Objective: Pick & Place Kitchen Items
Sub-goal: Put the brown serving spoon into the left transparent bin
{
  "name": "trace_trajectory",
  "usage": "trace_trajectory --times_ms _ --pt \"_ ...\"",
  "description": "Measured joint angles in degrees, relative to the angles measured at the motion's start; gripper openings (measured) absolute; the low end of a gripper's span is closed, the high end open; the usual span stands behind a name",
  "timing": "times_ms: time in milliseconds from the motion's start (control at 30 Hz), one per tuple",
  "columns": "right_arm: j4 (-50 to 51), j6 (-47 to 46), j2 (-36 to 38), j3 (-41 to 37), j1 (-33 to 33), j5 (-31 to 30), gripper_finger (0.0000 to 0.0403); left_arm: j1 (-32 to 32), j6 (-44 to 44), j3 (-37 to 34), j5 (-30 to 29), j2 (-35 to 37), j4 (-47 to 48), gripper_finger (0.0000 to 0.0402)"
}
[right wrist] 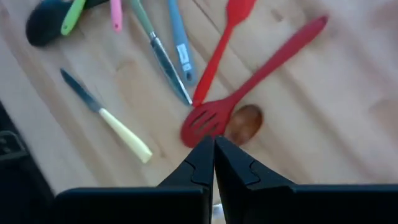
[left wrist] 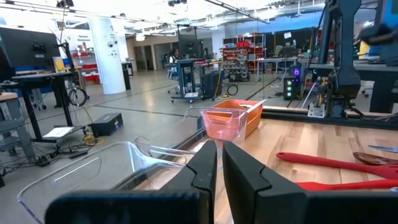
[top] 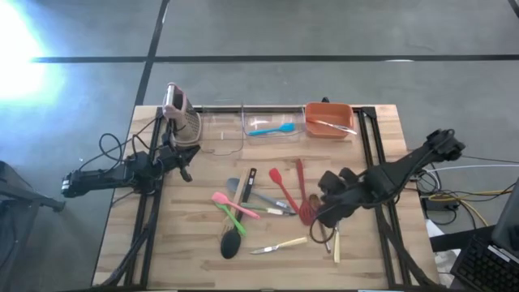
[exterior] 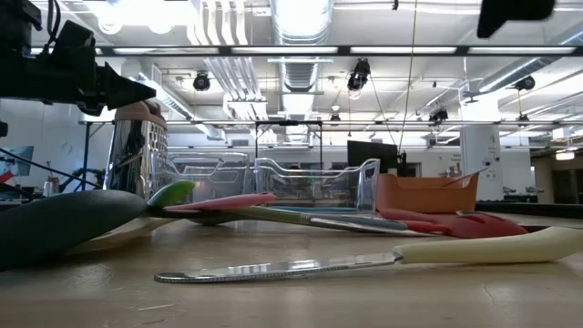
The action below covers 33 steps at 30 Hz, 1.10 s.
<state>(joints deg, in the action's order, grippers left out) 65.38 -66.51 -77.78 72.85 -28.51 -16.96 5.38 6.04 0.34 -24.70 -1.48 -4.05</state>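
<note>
My left gripper (top: 188, 173) sits at the table's left side, just in front of the pink-topped box grater, fingers (left wrist: 202, 169) nearly together, holding nothing. Behind it along the back edge: an empty-looking clear bin (top: 217, 127), a second clear bin (top: 274, 120) with a blue spatula (top: 272, 129) inside, then the orange bin (top: 328, 120) with a pale utensil lying in it.

Mid-table lies the loose pile: black ladle (top: 231, 241), green spatula (top: 230, 215) and pink spatula (top: 233, 205) crossing each other, a pale-handled knife (top: 280, 245) nearest the front edge, red spatula (top: 282, 188), red slotted turner (top: 303, 195) with a wooden spoon (right wrist: 244, 122) bowl touching its head.

My right gripper (top: 323, 219) hovers over the pile's right end, above the slotted turner head, fingers (right wrist: 200, 163) clenched together, empty. Another pale handle (top: 336, 246) lies just beside it on the table.
</note>
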Motion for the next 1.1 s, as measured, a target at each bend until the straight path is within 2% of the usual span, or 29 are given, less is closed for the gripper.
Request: trace_trajectory --times_ms 233,567,700,1100 --pt "-12.1 -11.8 3.1 -14.7 -1.6 5.3 0.0008 0.0 0.0 0.0 0.0 0.0 0.0 0.003" --pt "-22.0 -15.8 2.6 -23.3 -1.6 7.2 0.0018 0.0 0.0 0.0 0.0 0.0 0.0 0.003" --pt "-24.0 -15.8 1.2 -23.6 -1.6 8.0 0.005 0.0 0.0 0.0 0.0 0.0 0.0 0.003" --pt "-24.4 -16.1 -7.2 -23.6 -1.6 13.5 0.0185 0.0 0.0 0.0 0.0 0.0 0.0 0.003"
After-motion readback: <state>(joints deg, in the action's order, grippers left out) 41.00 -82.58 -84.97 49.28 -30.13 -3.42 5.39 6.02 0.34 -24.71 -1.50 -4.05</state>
